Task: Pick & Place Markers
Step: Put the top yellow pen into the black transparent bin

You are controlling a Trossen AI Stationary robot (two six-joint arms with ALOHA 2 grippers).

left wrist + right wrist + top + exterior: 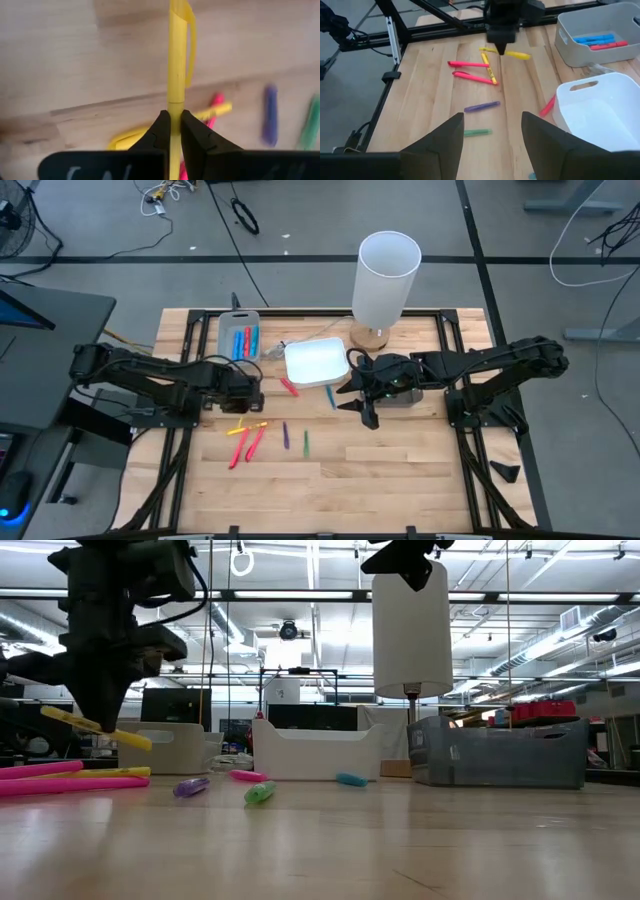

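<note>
No brand or label can be read anywhere; pale marks on the left wrist housing are blurred beyond reading. The left gripper (170,131) is clamped shut on a yellow marker (176,75), held clear of the table (400,470) and tilted in the low view. Its lower end shows past the fingers. Under it lie two pink markers (468,64) and another yellow one (488,68), then a purple marker (482,106) and a green marker (477,132). A red marker (548,105) lies against the white tray (600,115), partly hidden by it. The grey tray (570,47) holds blue and red markers. The right gripper (491,137) hovers partly open beside the white tray, holding nothing. A tall white cylinder (386,275) stands behind the trays.
</note>
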